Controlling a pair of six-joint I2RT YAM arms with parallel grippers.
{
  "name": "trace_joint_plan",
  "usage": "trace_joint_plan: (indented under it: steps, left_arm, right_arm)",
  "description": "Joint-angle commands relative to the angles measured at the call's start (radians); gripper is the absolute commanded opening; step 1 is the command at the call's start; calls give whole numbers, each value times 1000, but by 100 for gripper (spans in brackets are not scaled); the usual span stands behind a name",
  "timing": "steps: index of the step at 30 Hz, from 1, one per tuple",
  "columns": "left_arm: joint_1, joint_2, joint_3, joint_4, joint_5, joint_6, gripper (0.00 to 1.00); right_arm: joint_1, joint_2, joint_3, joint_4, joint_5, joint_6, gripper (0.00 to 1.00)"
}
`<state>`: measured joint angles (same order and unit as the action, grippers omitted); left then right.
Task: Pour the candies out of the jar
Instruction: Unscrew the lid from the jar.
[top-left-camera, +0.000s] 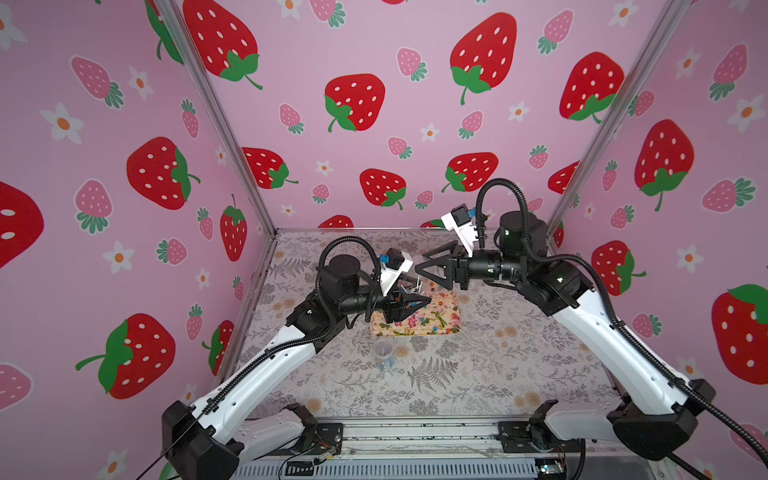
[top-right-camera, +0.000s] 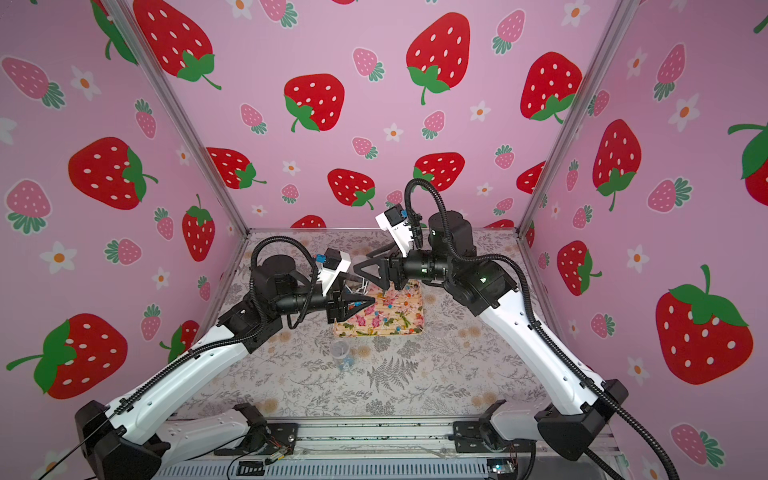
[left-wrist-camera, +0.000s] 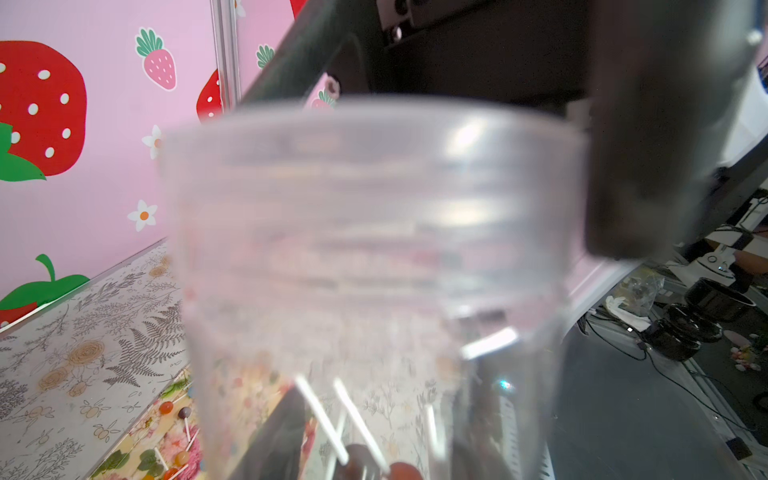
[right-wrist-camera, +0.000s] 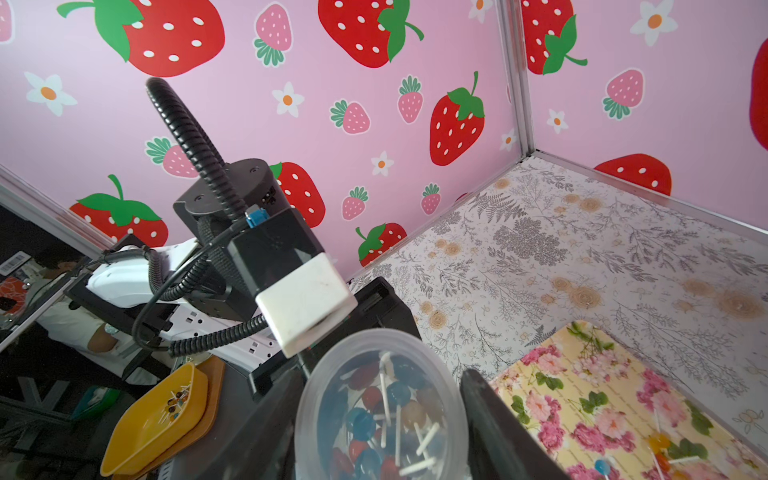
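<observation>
Jar (left-wrist-camera: 374, 216) is up in the air, held upright above the far left corner of the flowered tray (top-left-camera: 390, 328), and the left gripper (top-left-camera: 424, 297) is clamped on its base end. The mouth points up, and the right wrist view looks straight down it: candies (right-wrist-camera: 361, 419) piled inside, blue and red heads, thin white sticks lying every which way. Right gripper (top-left-camera: 419, 262) is in from the opposite side, jaws apart, one either side of the threaded neck. From where I stand I can't tell whether they're pressing on the plastic or sitting just shy of it. Down on the tray, plenty more candies lie loose, scattered across the flower print. On the tabletop (top-left-camera: 478, 374), just in front of the tray's near left corner, a small clear cup (top-left-camera: 383, 351) stands upright on its own, apart from both grippers
</observation>
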<state>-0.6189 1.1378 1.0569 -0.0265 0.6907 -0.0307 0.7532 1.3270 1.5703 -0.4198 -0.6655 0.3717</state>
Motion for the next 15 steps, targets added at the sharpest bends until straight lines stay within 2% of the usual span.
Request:
trace_joint_plan:
  steps: [1,6,11,15]
  left_arm:
    - [-1,-13,37,28,17,19,38]
    - [-1,-14,43,28,34,15,38]
    - [-1,10,78,1,130,4,39]
    - [-1,23,110,-24,209,-3,39]
  right_arm:
    - [0,18,29,-15,-14,-27,58]
    - [-1,24,36,-19,-93,-113,54]
    - [-72,26,75,14,-426,-342,58]
    - [-101,88,203,-106,-501,-522,60]
